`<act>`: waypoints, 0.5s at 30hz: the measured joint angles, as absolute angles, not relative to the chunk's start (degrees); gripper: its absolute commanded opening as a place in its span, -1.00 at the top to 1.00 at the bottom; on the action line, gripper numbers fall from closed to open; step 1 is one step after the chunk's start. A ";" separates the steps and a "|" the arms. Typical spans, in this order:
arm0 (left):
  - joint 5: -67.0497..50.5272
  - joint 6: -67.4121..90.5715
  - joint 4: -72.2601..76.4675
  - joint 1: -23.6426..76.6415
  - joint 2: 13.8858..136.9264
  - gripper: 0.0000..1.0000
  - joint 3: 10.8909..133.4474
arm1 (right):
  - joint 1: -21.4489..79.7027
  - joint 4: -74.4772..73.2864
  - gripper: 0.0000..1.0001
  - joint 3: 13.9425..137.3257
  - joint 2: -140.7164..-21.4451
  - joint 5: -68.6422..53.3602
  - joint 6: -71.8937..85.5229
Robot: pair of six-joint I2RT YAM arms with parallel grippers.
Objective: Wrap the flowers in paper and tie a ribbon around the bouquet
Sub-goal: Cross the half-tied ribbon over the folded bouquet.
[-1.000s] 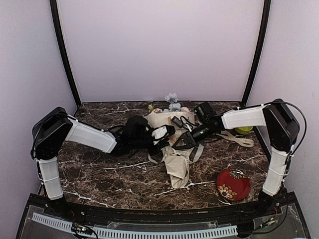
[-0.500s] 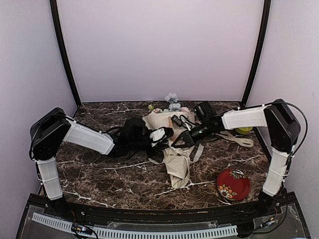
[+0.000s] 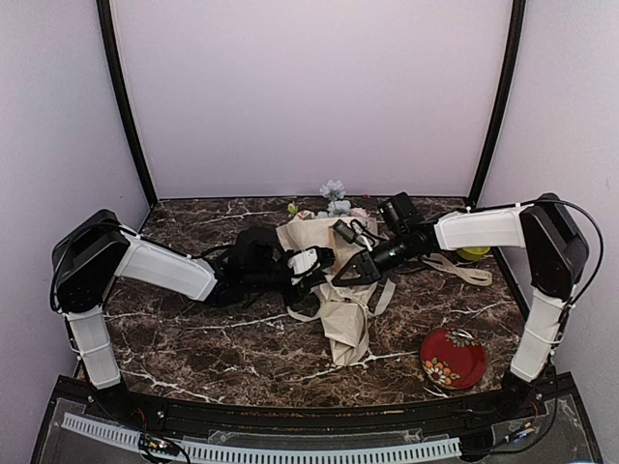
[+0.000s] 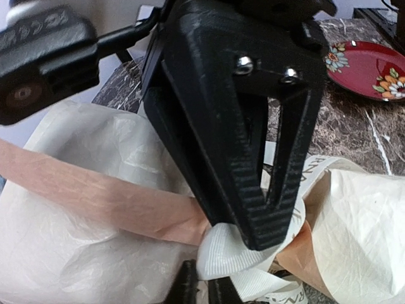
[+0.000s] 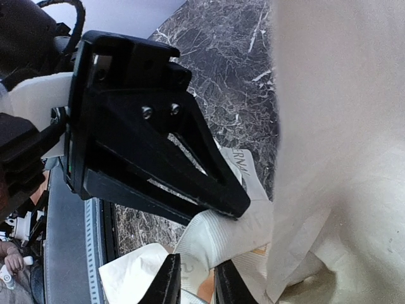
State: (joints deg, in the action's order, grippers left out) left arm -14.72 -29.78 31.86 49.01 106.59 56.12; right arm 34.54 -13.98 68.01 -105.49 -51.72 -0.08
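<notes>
The bouquet (image 3: 344, 311), a cream paper (image 4: 69, 253) cone, lies mid-table with its narrow end toward me. The flowers (image 3: 334, 196) show at its far wide end. Both grippers meet over the cone's waist. In the left wrist view my left gripper (image 4: 233, 258) is shut on a fold of the white ribbon (image 4: 223, 247). In the right wrist view my right gripper (image 5: 212, 240) stands slightly open, and a rounded fold of the ribbon (image 5: 218, 231) lies between its fingers beside the paper (image 5: 342, 126). A ribbon tail (image 3: 460, 270) trails off to the right.
A red flowered plate (image 3: 453, 358) sits near the front right and also shows in the left wrist view as the plate (image 4: 364, 60). A lime-green round thing (image 3: 473, 253) lies at the right edge behind the right forearm. Dark marble table (image 3: 193, 338).
Both grippers have stayed at the bouquet's waist and edged a little upward. The left arm's shoulder has shifted slightly left. The bouquet has not moved.
</notes>
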 measured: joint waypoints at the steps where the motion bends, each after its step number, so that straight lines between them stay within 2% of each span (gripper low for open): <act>1: -14.87 -29.69 31.86 49.01 106.59 1.00 56.12 | 34.48 -14.02 0.61 68.01 -105.30 -51.96 -0.21; 15: -16.97 -29.76 32.08 49.01 105.38 1.00 55.68 | 32.29 -14.00 0.61 67.51 -105.12 -51.59 1.17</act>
State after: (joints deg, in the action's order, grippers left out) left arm -16.97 -29.76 32.08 49.01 105.38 55.68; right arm 32.29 -14.00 67.51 -105.12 -51.59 1.17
